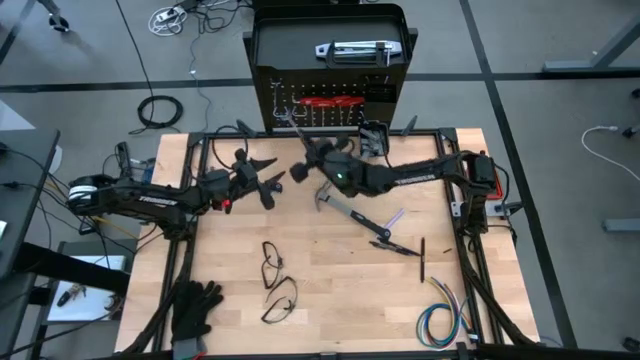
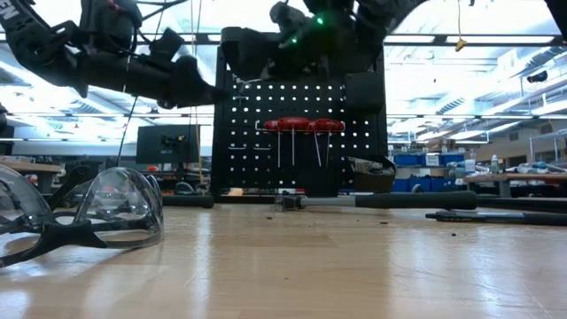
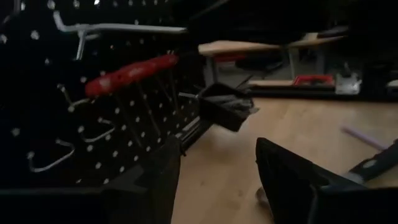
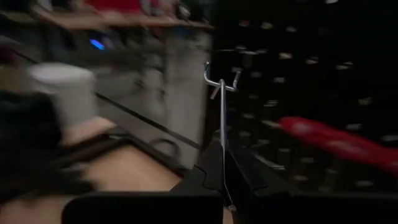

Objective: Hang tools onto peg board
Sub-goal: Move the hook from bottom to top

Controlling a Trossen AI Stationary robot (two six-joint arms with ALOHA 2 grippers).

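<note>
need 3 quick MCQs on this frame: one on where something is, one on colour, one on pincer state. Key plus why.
1. Where does the hammer lie?
A. on the table, right of centre
B. hung on the peg board
C. on the floor

2. What colour are the tool handles hanging on the peg board?
A. blue
B. red
C. yellow

3. What is the right pincer doing?
A. open, empty
B. shut on a glove
C. shut on a thin metal tool

Key: A, the high view shows it flat on the wood below the right arm; B, red handles sit in a row on the board; C, the right wrist view shows fingers closed around a thin metal tool near the board.
</note>
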